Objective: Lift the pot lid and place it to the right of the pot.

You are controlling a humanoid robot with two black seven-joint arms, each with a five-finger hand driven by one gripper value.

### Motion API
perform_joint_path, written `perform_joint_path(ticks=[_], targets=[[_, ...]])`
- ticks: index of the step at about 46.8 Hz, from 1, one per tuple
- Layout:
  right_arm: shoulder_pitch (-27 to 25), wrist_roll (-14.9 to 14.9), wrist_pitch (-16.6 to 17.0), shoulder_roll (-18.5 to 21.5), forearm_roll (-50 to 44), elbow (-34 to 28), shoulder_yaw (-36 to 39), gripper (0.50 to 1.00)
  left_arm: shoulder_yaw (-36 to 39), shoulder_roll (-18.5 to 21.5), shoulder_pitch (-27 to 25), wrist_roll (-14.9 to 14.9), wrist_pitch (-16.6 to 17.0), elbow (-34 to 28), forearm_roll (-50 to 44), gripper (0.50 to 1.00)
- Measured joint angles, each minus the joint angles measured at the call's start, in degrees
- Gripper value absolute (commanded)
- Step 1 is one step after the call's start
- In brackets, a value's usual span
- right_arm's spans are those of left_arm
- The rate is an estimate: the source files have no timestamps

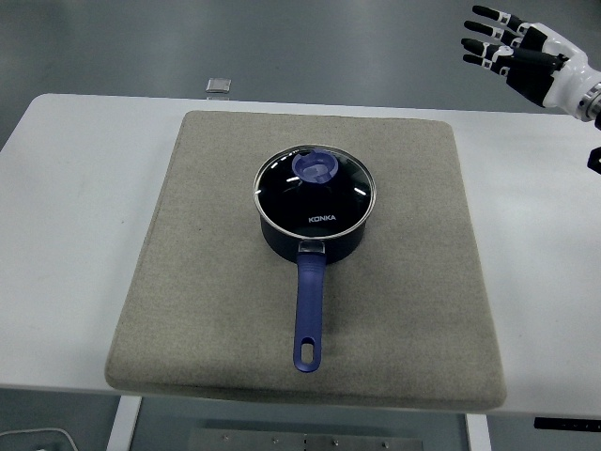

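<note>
My right hand hangs empty, fingers spread, with the lid seated on the pot well below-left, so I judge a centred pinch on its knob best.

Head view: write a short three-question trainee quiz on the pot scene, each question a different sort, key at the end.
1. True or false: the lid sits on the pot.
2. Which way does the pot's blue handle point? A) the table's near edge B) the far edge C) the right
3. Fill in: the pot stands on a grey ___ laid over the white table.

Key
1. True.
2. A.
3. Mat. The right robot hand is raised at upper right, fingers spread, holding nothing.
</note>
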Motion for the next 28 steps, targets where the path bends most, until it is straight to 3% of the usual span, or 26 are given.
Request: perform_joint_path(ticks=[28], targets=[[2.87, 0.0, -0.18, -2.87, -27.63, 14.1, -0.62, 0.907, 0.0, 0.0, 0.0, 0.0, -0.05, 0.0, 0.0, 1.0]])
